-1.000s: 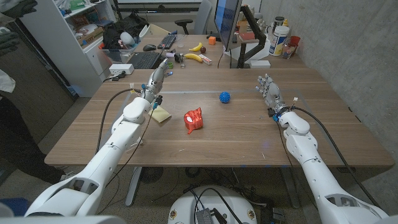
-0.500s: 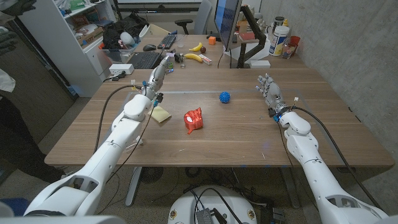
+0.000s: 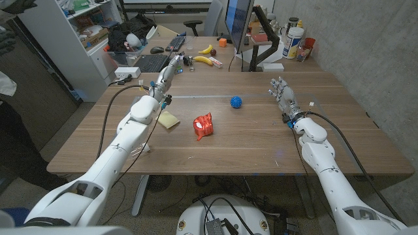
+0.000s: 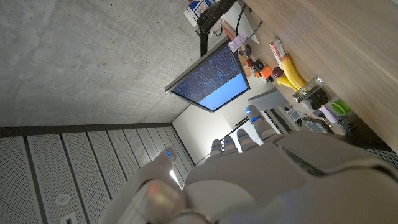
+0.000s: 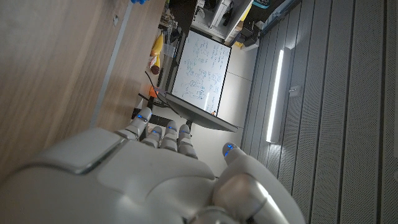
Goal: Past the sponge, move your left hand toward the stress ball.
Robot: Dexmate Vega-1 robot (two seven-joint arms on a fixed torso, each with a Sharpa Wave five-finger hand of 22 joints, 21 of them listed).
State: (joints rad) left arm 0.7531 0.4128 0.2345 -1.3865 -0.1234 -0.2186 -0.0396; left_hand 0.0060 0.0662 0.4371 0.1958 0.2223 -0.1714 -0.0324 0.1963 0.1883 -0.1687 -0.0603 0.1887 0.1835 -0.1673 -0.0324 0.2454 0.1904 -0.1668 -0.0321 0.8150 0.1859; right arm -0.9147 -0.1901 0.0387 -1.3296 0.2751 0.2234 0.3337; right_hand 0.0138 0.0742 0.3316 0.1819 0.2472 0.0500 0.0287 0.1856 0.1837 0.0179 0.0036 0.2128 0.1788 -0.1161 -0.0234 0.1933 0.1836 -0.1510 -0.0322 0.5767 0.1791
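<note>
Left hand (image 3: 167,74) raised over the far-left part of the wooden table (image 3: 261,143), fingers extended and close together, gripping nothing — a reaching posture, judged suited to travel rather than to grasping. Seen from the left wrist (image 4: 249,168), fingers likewise straight and empty, pointing toward the clutter beyond the table's far edge. Sponge (image 3: 168,119), pale yellow, flat on the table just beside the left forearm, nearer the robot than the hand; hand thus already beyond it, as the task's route requires. Stress ball (image 3: 236,101), blue and knobbly, resting on the table near its middle, toward the far side, well apart from the left hand and off to its right. Red crumpled wrapper (image 3: 203,125) between sponge and ball, nearer the robot than either; not on the direct line from hand to ball, so no obstacle expected. Right hand (image 3: 281,92) standing apart on the right side, fingers loosely spread and pointing level, forward, empty — parked clear of the ball, probably to leave the left arm room. Seen from the right wrist (image 5: 155,162), fingers straight, nothing held. Remaining move, by judgement: a sideways sweep of the left hand rightward toward the ball.
</note>
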